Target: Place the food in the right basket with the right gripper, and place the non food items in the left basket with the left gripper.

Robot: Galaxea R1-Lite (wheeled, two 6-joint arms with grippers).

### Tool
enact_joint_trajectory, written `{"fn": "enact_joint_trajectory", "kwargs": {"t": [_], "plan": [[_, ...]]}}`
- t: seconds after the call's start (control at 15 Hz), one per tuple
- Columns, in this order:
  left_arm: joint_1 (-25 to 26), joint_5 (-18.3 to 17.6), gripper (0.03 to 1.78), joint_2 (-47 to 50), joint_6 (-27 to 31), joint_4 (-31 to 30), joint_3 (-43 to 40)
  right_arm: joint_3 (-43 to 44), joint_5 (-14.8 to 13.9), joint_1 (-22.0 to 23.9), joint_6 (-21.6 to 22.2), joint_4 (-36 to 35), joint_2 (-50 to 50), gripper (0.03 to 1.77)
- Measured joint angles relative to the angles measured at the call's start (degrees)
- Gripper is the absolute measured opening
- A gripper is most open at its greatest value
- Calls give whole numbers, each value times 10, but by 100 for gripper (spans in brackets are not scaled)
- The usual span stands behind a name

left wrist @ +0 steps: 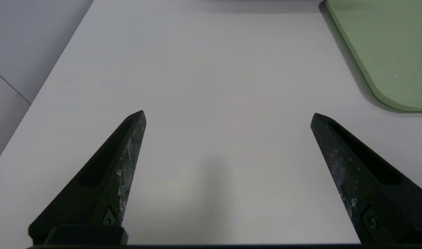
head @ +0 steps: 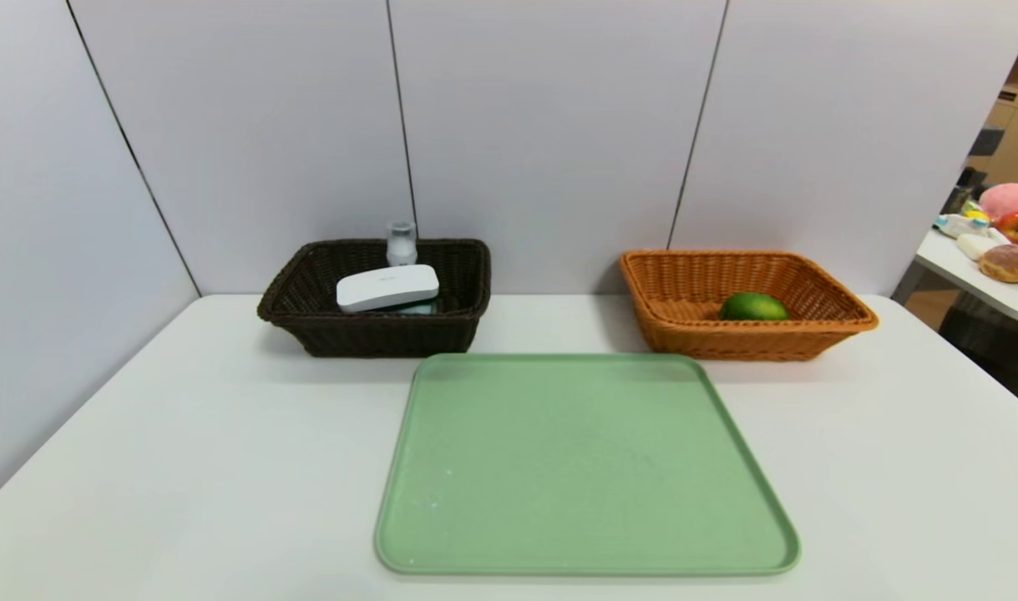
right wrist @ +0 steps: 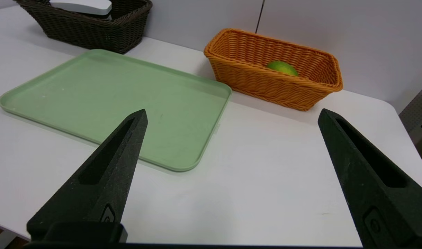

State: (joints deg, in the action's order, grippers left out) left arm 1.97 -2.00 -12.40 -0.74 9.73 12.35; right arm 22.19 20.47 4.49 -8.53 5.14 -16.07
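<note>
The green lime (head: 752, 306) (right wrist: 282, 67) lies inside the orange-tan right basket (head: 809, 284) (right wrist: 231, 69) at the back right. In the dark brown left basket (head: 308, 300) (right wrist: 93, 31) at the back left rest a flat white case (head: 387, 287) (right wrist: 81, 6) and a clear bottle (head: 401, 243) standing behind it. The cup is hidden. Neither arm shows in the head view. My left gripper (left wrist: 228, 116) hangs open over bare table left of the tray, holding nothing. My right gripper (right wrist: 231, 114) is open and holds nothing, over the table off the tray's near right corner.
A flat green tray (head: 584, 467) (left wrist: 387, 45) (right wrist: 103, 93) with nothing on it fills the middle of the white table (head: 141, 467). Grey wall panels close the back and left. A side table (head: 1001, 292) at far right carries an apple, a doughnut and other items.
</note>
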Motion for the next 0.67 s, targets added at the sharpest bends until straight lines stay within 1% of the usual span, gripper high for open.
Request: {"fn": "enact_joint_trajectory", "kwargs": {"t": [0.13,0.27,0.33,0.47,0.6,0.67], "plan": [[-3,0,169,11,0,-64,-41,-10,-1,0,1,-5,0,170],[-6,3,169,22,-2,-99,-71,-19,-2,0,4,-7,0,170],[-7,5,169,27,-2,-107,-84,-26,-3,0,6,-17,0,170],[-9,7,169,34,0,-120,-108,-50,-5,0,13,-69,0,170],[-11,10,169,44,2,-122,-119,-84,-16,0,13,-133,0,170],[-11,14,169,47,2,-120,-122,-96,-22,0,14,-151,0,170]]}}
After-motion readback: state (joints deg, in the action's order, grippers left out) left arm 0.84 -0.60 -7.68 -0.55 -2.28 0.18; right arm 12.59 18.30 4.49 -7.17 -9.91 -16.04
